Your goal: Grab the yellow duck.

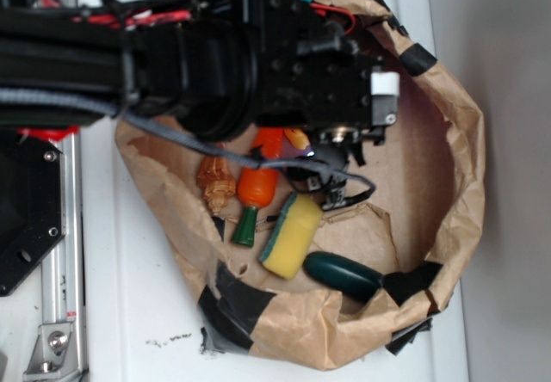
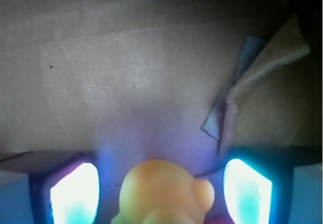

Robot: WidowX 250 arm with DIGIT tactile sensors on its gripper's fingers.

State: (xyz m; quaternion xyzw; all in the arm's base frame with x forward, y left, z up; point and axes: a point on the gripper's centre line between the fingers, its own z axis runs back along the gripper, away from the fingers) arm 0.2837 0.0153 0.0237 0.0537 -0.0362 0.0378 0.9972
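Note:
The yellow duck (image 2: 164,191) fills the bottom middle of the wrist view, its rounded head between my two glowing fingertips (image 2: 74,193), with a gap on each side. My gripper (image 2: 161,193) is open around it and not touching it. In the exterior view only a small yellow-orange patch of the duck (image 1: 298,138) shows under the black gripper (image 1: 325,169), low inside the brown paper bag (image 1: 456,141). The rest of the duck is hidden by the arm.
On the bag floor lie an orange carrot with a green end (image 1: 255,191), a brown ridged toy (image 1: 215,182), a yellow sponge with a green edge (image 1: 291,236) and a dark green oval object (image 1: 343,274). Black tape patches (image 1: 237,300) sit on the bag's crumpled rim.

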